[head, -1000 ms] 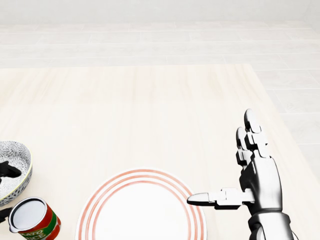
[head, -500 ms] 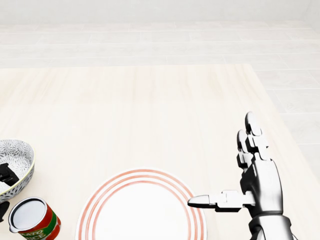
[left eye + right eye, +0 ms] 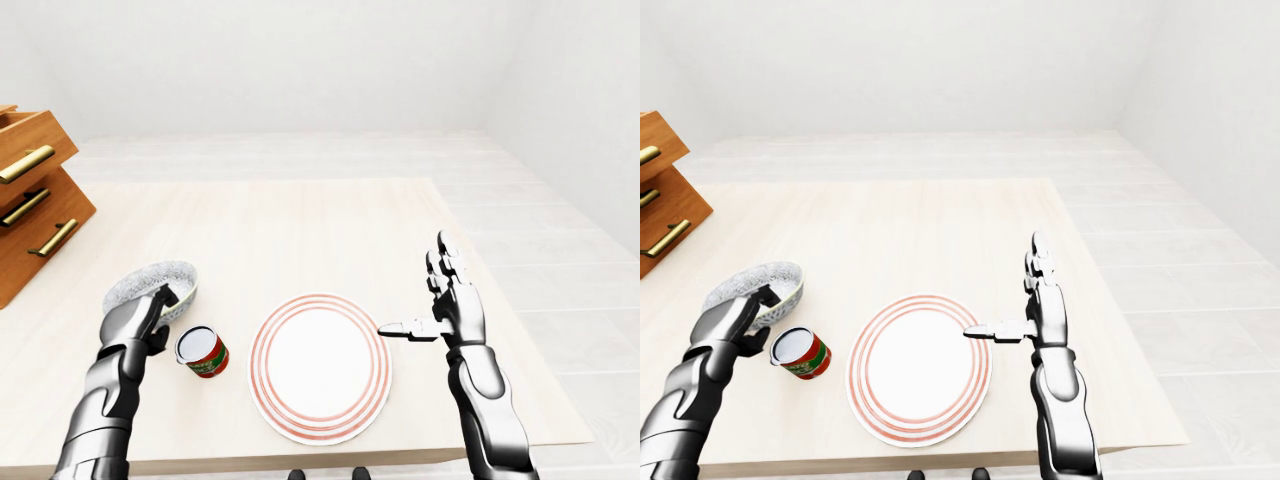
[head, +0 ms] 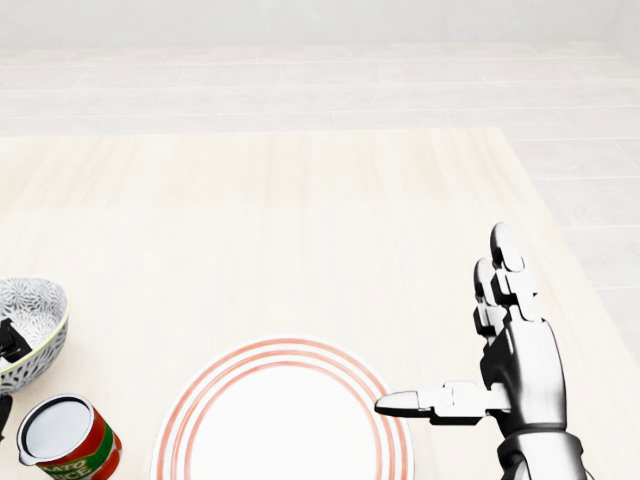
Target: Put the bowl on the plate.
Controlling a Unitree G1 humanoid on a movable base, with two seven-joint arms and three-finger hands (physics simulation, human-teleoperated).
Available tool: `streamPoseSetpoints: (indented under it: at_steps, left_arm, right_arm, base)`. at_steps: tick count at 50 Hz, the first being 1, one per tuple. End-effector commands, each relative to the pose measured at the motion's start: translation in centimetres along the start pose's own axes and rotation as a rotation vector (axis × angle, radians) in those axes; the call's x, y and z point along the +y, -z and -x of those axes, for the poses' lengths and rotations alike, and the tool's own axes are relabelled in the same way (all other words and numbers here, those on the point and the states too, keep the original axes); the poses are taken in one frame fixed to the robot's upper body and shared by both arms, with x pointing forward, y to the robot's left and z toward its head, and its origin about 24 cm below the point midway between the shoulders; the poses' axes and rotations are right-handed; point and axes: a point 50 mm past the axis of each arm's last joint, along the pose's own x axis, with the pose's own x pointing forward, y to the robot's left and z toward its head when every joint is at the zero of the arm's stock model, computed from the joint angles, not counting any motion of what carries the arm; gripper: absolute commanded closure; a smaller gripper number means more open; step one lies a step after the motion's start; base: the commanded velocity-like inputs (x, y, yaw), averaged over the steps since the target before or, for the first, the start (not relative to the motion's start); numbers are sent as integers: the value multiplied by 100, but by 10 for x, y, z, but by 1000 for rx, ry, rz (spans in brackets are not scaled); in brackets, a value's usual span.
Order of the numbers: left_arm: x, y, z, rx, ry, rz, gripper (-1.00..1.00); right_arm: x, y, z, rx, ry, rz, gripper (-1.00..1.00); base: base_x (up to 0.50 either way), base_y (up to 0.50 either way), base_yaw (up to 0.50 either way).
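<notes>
A grey patterned bowl [image 3: 148,285] with a pale rim is at the left of the table, tilted. My left hand [image 3: 152,312] is shut on its near rim, thumb inside and fingers underneath. In the head view only the bowl's right part [image 4: 35,325] shows at the left edge. The white plate [image 3: 320,365] with red rings lies flat at the table's near middle, to the right of the bowl. My right hand [image 3: 422,296] stands open just right of the plate, fingers up and thumb pointing left over the plate's edge, holding nothing.
A red tomato can [image 3: 202,352] stands upright between the bowl and the plate, close to my left hand. A wooden drawer cabinet [image 3: 30,205] sits at the table's far left. The table's right edge [image 3: 500,300] runs just beyond my right hand.
The bowl has risen a little and drifted slightly right in the head view, held by my left hand. My right hand has sunk slightly and otherwise stays in place.
</notes>
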Motion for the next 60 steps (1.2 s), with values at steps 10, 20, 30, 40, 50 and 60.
streamPoseSetpoints:
  at_steps: [10, 20, 30, 40, 50, 60]
  left_arm:
    - [12, -1, -1, -12, -41, -8, 87]
    - [23, -4, 0, -27, -62, -10, 93]
    - [34, -5, 0, -35, -87, -13, 100]
    - [47, -8, 3, -45, -118, -35, 100]
    - [63, -13, 7, -49, -165, -74, 100]
    - [82, -26, 15, -70, -201, -76, 100]
  right_arm:
    - [0, -8, -2, -34, -3, 4, -100]
    - [1, -10, -3, -44, -8, 6, -100]
    - [2, -10, -3, -46, -11, 5, -100]
    - [2, -10, -2, -43, -10, 7, -100]
    - [2, -9, -2, -39, -7, 5, -100]
    - [3, -6, -3, -27, -9, 5, -100]
  base:
    - [0, 0, 0]
    - [0, 0, 0]
    - [0, 0, 0]
    - [0, 0, 0]
    - [0, 0, 0]
    - [0, 0, 0]
